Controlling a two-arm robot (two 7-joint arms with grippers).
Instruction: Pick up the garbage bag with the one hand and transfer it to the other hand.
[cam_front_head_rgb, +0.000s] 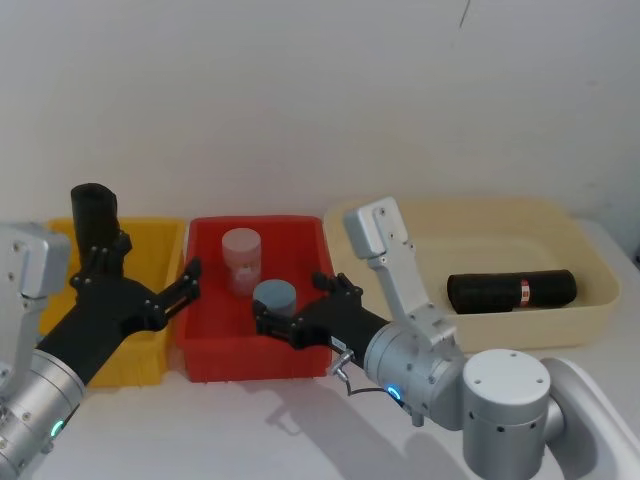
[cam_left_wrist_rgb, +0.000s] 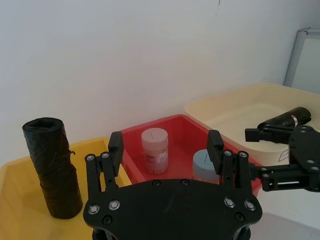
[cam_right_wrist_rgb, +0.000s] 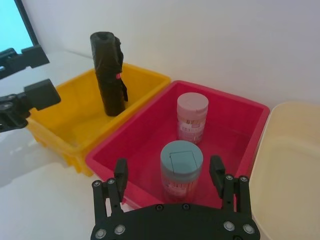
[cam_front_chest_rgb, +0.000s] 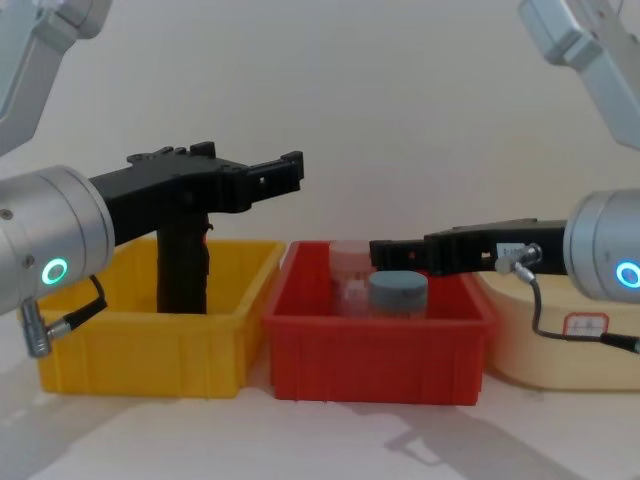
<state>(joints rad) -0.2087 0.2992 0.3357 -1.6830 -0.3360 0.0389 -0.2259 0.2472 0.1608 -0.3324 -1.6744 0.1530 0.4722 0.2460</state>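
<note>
The garbage bag (cam_front_head_rgb: 94, 214), a tall black roll with a small red mark, stands upright at the back of the yellow bin (cam_front_head_rgb: 160, 240). It also shows in the left wrist view (cam_left_wrist_rgb: 51, 167), the right wrist view (cam_right_wrist_rgb: 108, 72) and the chest view (cam_front_chest_rgb: 182, 262). My left gripper (cam_front_head_rgb: 153, 258), on the green-ringed wrist, hangs open just right of the roll near its top, with nothing between its fingers (cam_left_wrist_rgb: 165, 145) (cam_front_chest_rgb: 280, 172). Over the front of the red bin my right gripper (cam_front_head_rgb: 292, 300), on the blue-ringed wrist, is open and empty (cam_right_wrist_rgb: 168, 167) (cam_front_chest_rgb: 385, 248).
The red bin (cam_front_head_rgb: 300, 228) holds a pink-lidded jar (cam_front_head_rgb: 241, 256) and a blue-lidded jar (cam_front_head_rgb: 274, 295), the latter close ahead of my right fingers. A second black roll (cam_front_head_rgb: 510, 290) lies on its side in the cream tub (cam_front_head_rgb: 590, 250). A white wall stands behind the bins.
</note>
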